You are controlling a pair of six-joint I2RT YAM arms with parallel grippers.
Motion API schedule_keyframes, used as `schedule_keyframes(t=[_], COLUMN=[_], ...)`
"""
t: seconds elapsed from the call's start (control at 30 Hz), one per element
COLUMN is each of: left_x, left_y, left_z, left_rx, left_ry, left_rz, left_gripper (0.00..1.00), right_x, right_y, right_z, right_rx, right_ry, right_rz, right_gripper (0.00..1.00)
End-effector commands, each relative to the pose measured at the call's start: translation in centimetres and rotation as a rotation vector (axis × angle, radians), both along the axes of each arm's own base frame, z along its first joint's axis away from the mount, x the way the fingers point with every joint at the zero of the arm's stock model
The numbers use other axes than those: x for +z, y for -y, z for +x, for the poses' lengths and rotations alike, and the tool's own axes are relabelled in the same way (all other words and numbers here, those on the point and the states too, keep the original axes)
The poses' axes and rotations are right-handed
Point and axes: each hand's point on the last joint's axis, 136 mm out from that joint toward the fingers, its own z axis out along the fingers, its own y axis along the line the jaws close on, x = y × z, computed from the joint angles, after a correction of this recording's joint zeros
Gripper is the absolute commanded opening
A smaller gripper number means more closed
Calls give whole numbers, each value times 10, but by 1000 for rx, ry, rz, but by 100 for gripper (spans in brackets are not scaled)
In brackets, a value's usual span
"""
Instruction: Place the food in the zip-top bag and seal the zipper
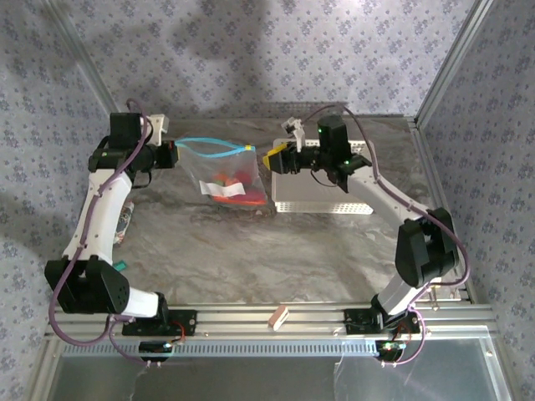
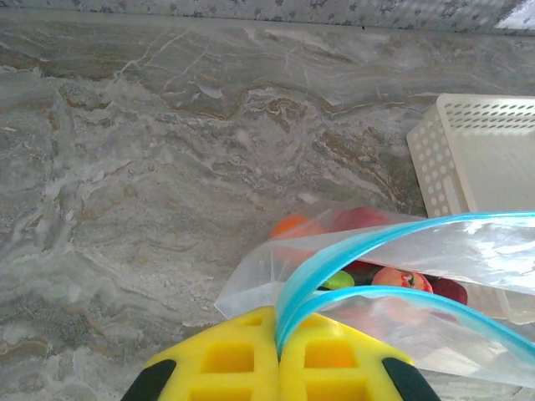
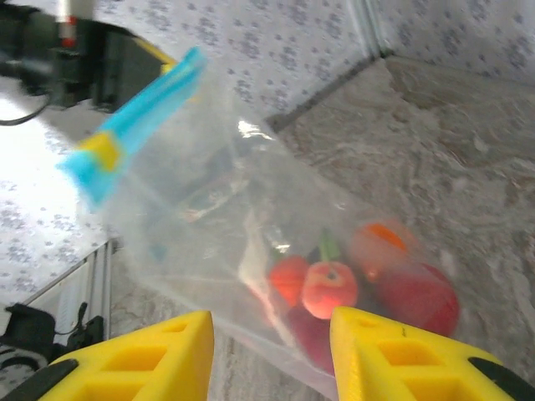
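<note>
One grey, marble-patterned worktop (image 1: 251, 251) carries the whole scene, and toward its far right stands a white perforated plastic basket (image 1: 322, 196). Just left of the basket the crinkly transparent zip-top bag (image 1: 219, 171) hangs slack from its raised left corner. I cannot tell whether its belly rests on the worktop or just clears it. The food, a cluster of small red, orange and green toy produce pieces (image 3: 334, 284), lies bunched in the bag's bottom. Along the mouth runs the thin light-blue zipper (image 1: 205, 144), its two lips bowed apart into a loop, so I judge the seal not yet made. The left hand (image 2: 278, 330) is closed tight, its yellow pads pinching the zipper's left end. The right hand (image 3: 269, 326) stands partly open with nothing in it, just beside the bag's right end. The film will likely be light, limp and slippery, and the load may swing. The stiffer zipper is therefore the place to take hold, near the small yellow end tab (image 3: 99, 157). The left wrist view shows the pinch and the lips parting from it. The top view shows the whole loop and how the hands are spaced. The right wrist view gives the clearest look at the food through the film.
</note>
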Motion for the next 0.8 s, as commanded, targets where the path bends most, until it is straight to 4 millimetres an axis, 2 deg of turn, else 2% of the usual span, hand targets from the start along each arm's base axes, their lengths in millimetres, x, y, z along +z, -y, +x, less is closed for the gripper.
schedule_keyframes(t=[0.0, 0.1, 0.23, 0.3, 0.37, 0.77], left_x=[16, 17, 18, 20, 21, 26], left_y=[4, 5, 8, 9, 10, 13], left_z=[1, 1, 3, 3, 4, 4], left_rx=[-28, -34, -40, -45, -48, -66], left_ry=[29, 27, 28, 34, 34, 45], left_rz=[-9, -11, -25, -32, -35, -45], left_gripper=[0, 0, 0, 0, 0, 0], right_x=[50, 53, 54, 45, 54, 48], right_y=[4, 7, -6, -10, -13, -20], right_z=[-23, -36, -46, -41, -33, -11], right_rx=[41, 41, 45, 10, -23, -56], right_ry=[219, 276, 325, 320, 338, 318], right_rz=[75, 71, 28, -4, -11, -7], right_gripper=[43, 47, 51, 51, 51, 50])
